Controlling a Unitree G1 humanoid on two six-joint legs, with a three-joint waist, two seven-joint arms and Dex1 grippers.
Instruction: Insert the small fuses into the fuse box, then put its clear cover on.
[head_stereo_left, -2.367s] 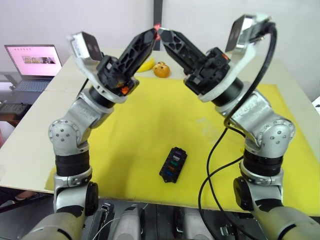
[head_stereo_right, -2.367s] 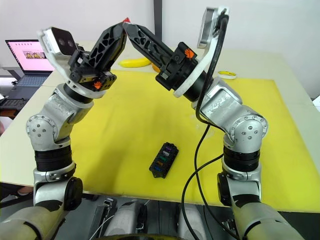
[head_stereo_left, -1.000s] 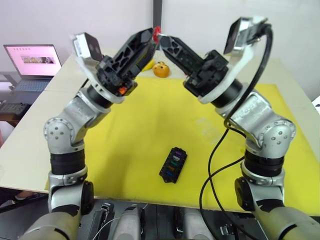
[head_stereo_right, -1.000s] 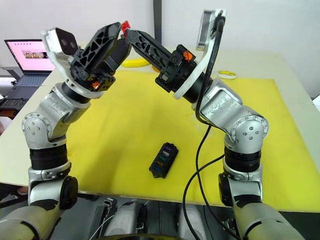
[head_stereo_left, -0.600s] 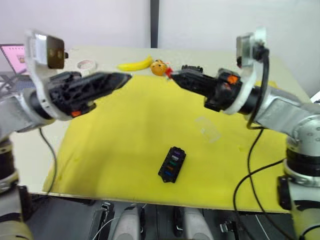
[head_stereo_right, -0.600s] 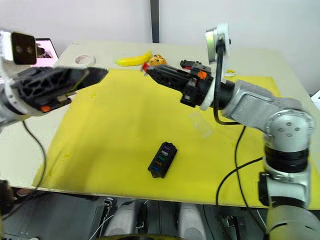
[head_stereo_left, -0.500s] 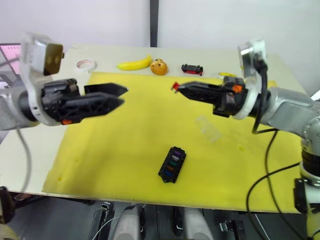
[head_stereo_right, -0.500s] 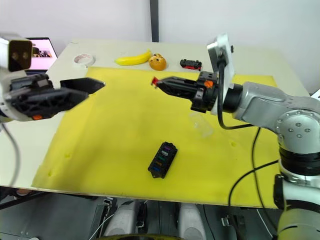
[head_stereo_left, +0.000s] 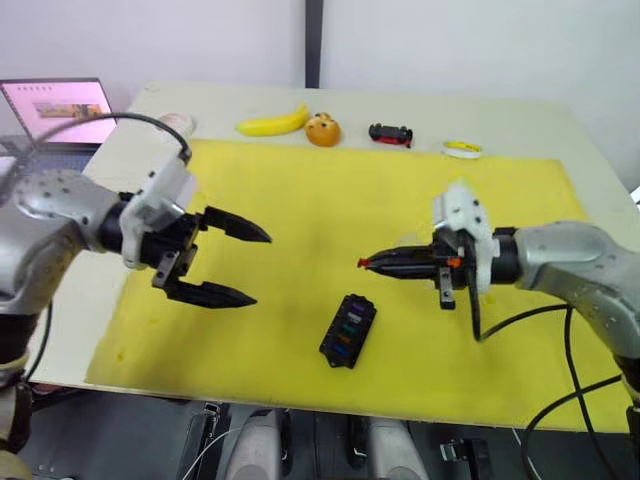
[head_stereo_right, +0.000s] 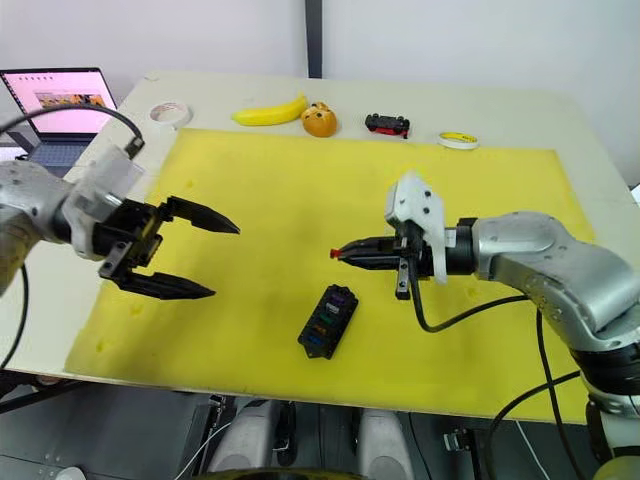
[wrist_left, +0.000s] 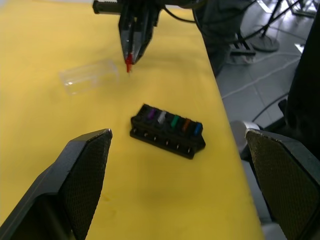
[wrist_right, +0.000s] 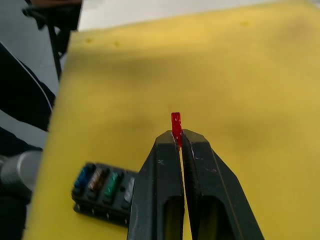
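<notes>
The black fuse box (head_stereo_left: 347, 331) lies on the yellow mat (head_stereo_left: 300, 200) near its front edge, with several coloured small fuses (wrist_left: 174, 121) seated in one row. My right gripper (head_stereo_left: 368, 263) hovers just above and behind the box, shut on a red fuse (wrist_right: 175, 122) that sticks out of its tips. The clear cover (wrist_left: 90, 76) lies on the mat behind that gripper. My left gripper (head_stereo_left: 260, 268) is wide open and holds nothing, out to the left of the box.
Along the table's far edge lie a banana (head_stereo_left: 272, 124), an orange toy (head_stereo_left: 323, 130), a small black-and-red car (head_stereo_left: 390, 133) and a yellow tape roll (head_stereo_left: 463, 149). A white tape roll (head_stereo_right: 168, 113) and a laptop (head_stereo_left: 60, 105) are at the far left.
Both arms have come down from high in front of the camera to low over the mat. The left gripper opened wide; the right took over the red fuse from it.
</notes>
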